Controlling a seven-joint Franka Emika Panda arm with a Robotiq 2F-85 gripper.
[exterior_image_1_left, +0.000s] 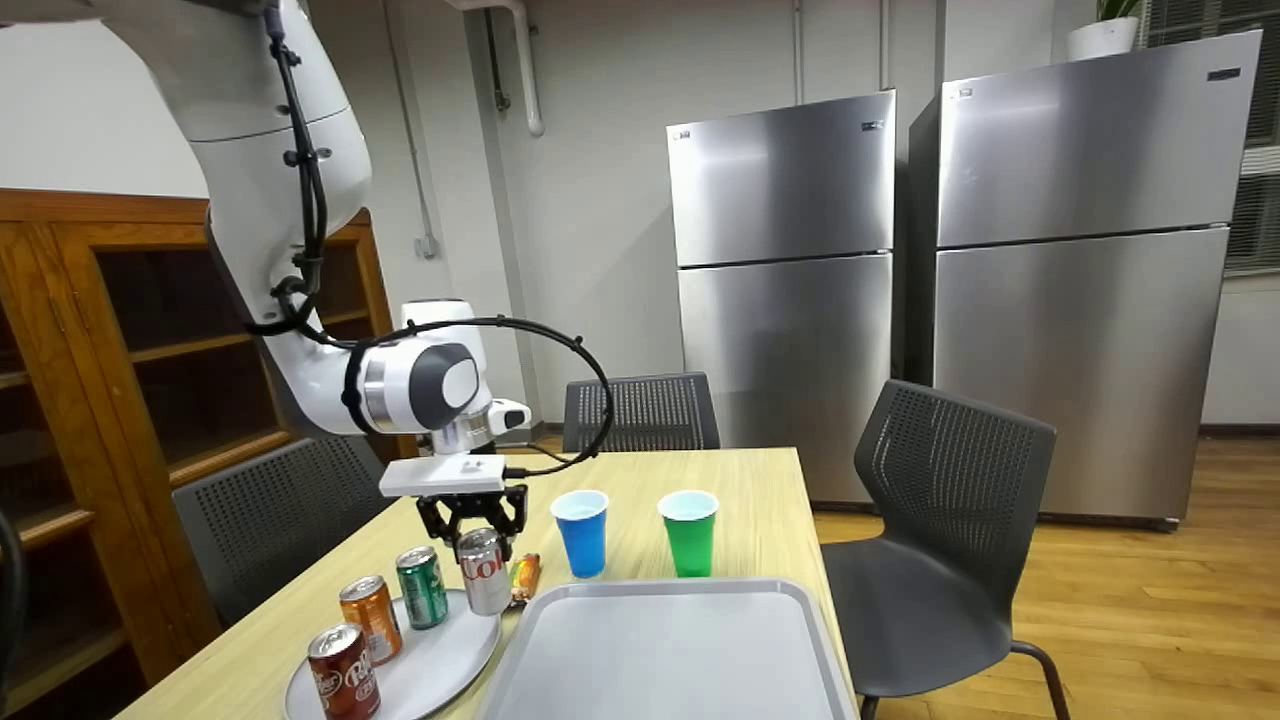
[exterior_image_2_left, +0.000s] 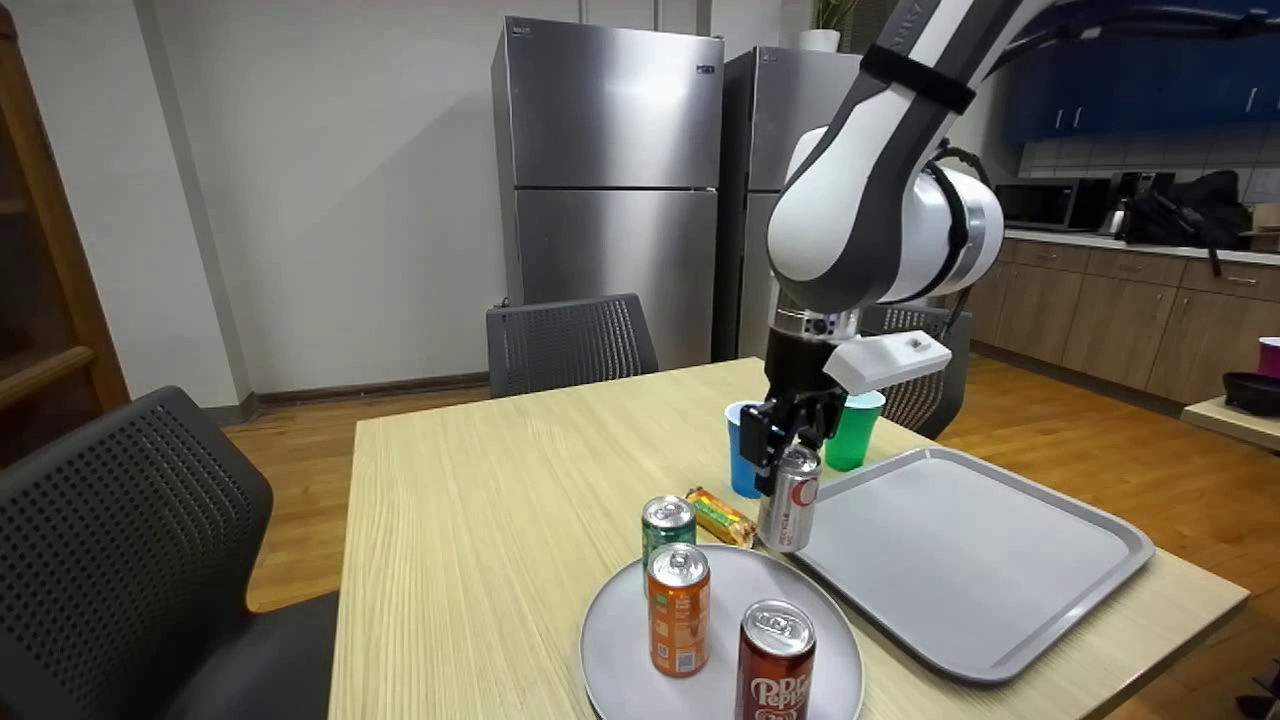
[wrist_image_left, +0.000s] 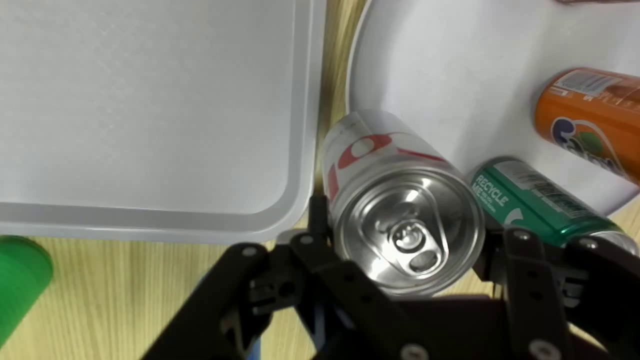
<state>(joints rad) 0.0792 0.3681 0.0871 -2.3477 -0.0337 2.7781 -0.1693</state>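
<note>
Between plate rim (wrist_image_left: 364, 60) and tray edge (wrist_image_left: 306, 125): Diet Coke can (wrist_image_left: 407, 230).
Fingers (wrist_image_left: 318, 220) half-spread, clamped on its top; long axis below them, near-upright.

Two silver stainless-steel refrigerators (exterior_image_1_left: 783, 300) (exterior_image_1_left: 1085, 290), side by side; white plant pot (exterior_image_1_left: 1103, 40) atop one. Brown wooden glass-fronted cabinet (exterior_image_1_left: 125, 420). Dark-grey perforated-back chair (exterior_image_1_left: 950, 455).

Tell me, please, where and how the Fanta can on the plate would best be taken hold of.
I'd grip the Fanta can around its upper body, just below the rim, coming from above: it stands upright on the plate, between the green soda can and the Dr Pepper can. Closing across that row should clear both, once the end effector releases the Diet Coke can.
</note>
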